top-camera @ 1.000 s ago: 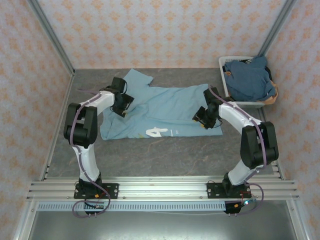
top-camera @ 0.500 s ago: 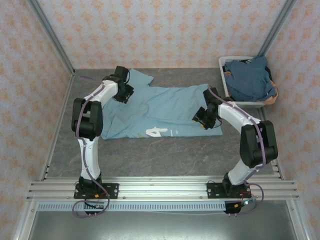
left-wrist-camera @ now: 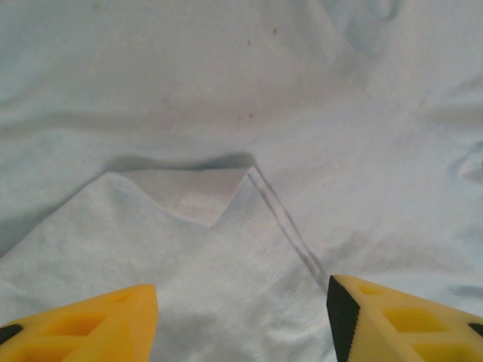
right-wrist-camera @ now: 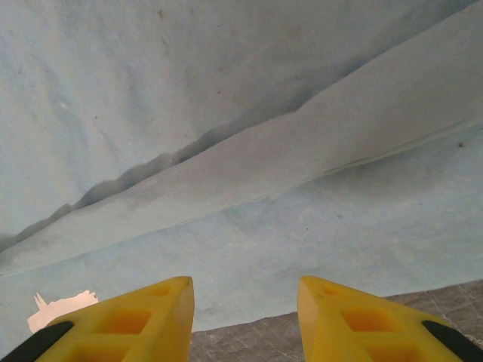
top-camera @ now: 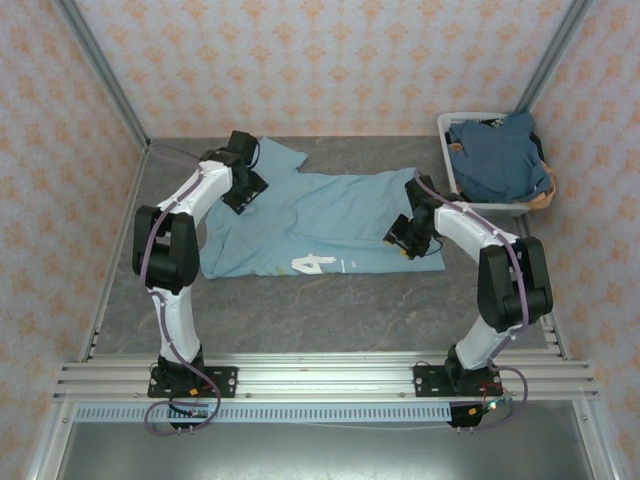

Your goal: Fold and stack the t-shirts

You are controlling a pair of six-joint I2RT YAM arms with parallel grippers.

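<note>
light blue t-shirt (top-camera: 330,215) lying spread flat on the table (top-camera: 300,300)
darker t-shirts (top-camera: 497,160) are sitting heaped in the white basket (top-camera: 447,150) at its 2 o'clock. left gripper (left-wrist-camera: 241,317) is hovering at the shirt's 10 o'clock, jaws wide, gripping nothing; right gripper (right-wrist-camera: 245,309) is hovering at 4 o'clock over the hem, jaws likewise apart and empty.

T-shirt (top-camera: 330,215) spread mid-table (top-camera: 330,300), basket (top-camera: 452,170) at far right holding more t-shirts (top-camera: 500,155)

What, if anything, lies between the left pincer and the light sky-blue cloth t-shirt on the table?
Nothing visible does. The left pincer is open over the light sky-blue cloth t-shirt; beneath it lies only the shirt's own wrinkled fabric.
</note>
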